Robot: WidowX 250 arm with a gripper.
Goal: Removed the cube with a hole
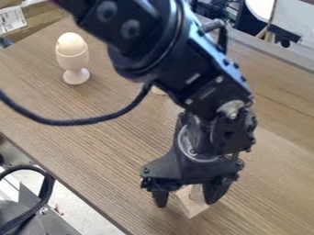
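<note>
The egg cup [76, 76] is the reference point for all positions; it stands upright on the wood-grain table [113, 151] and holds a pale yellow, egg-shaped piece [71, 43] in its bowl. The gripper [188, 196] is located well apart from the egg cup, to its right and nearer the camera; its two fingers point down at the table and stand spread, the gripper being open. The light wooden cube [192, 209] is located well to the right of the egg cup and nearer the camera, on the table, between the two fingers; a gap separates it from the finger on the egg cup's side; the other finger overlaps it in the view, and contact there cannot be determined; the cube is partly hidden by the gripper, and its hole cannot be made out with certainty.

The black arm [184, 69] passes to the right of the egg cup; its loose cable [73, 122] curves across the camera side of the egg cup; a cardboard box [36, 20] is located beyond the egg cup, to its left.
</note>
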